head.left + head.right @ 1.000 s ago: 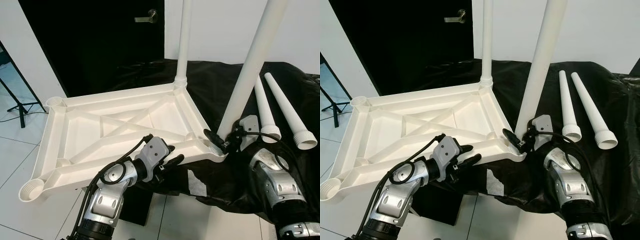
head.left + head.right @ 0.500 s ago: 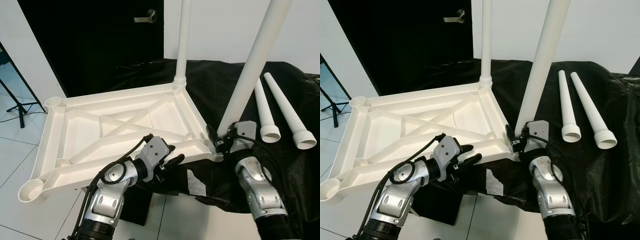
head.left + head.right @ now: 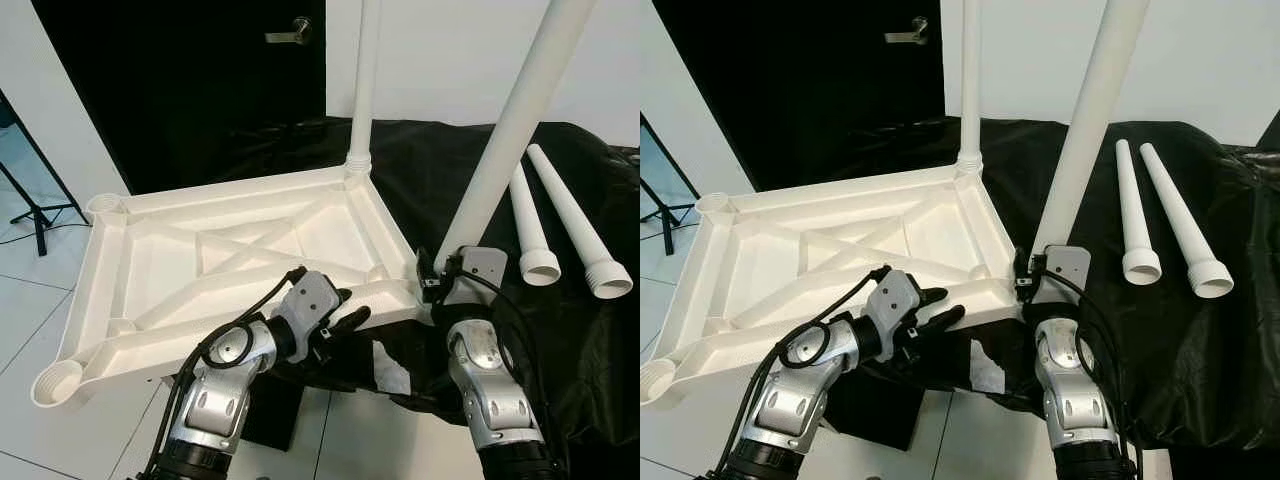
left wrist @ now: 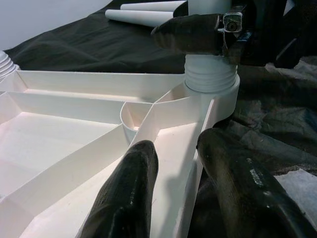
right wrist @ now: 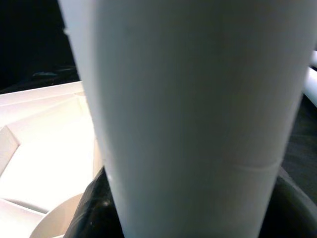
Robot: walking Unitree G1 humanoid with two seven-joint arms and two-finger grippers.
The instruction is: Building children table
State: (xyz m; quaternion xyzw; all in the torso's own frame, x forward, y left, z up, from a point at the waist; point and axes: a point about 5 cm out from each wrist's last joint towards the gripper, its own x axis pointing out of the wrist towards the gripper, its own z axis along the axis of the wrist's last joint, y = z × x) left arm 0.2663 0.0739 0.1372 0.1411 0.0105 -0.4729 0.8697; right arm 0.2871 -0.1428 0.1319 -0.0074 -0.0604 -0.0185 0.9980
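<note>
The white tabletop (image 3: 150,265) lies upside down, ribs up. One white leg (image 3: 362,90) stands in its far right corner. A second leg (image 3: 505,130) stands in the near right corner socket, leaning a little to the right. My right gripper (image 3: 433,281) is shut on this leg just above its threaded base; in the right wrist view the leg (image 5: 188,99) sits between the black fingers (image 5: 91,208). My left gripper (image 3: 345,322) is open astride the tabletop's near rim, one finger (image 4: 133,173) inside the rim and the other outside.
Two loose white legs (image 3: 528,225) (image 3: 575,225) lie on the black cloth (image 3: 600,330) at the right. Empty sockets (image 3: 108,205) (image 3: 55,380) mark the left corners. Behind are a dark door (image 3: 200,80), a tripod (image 3: 35,210) at left, and a black box (image 3: 270,410) under the tabletop.
My right forearm has swung left, from the right side to below its gripper, turning around the near leg. The leg now leans slightly more right. My left gripper has stayed on the rim.
</note>
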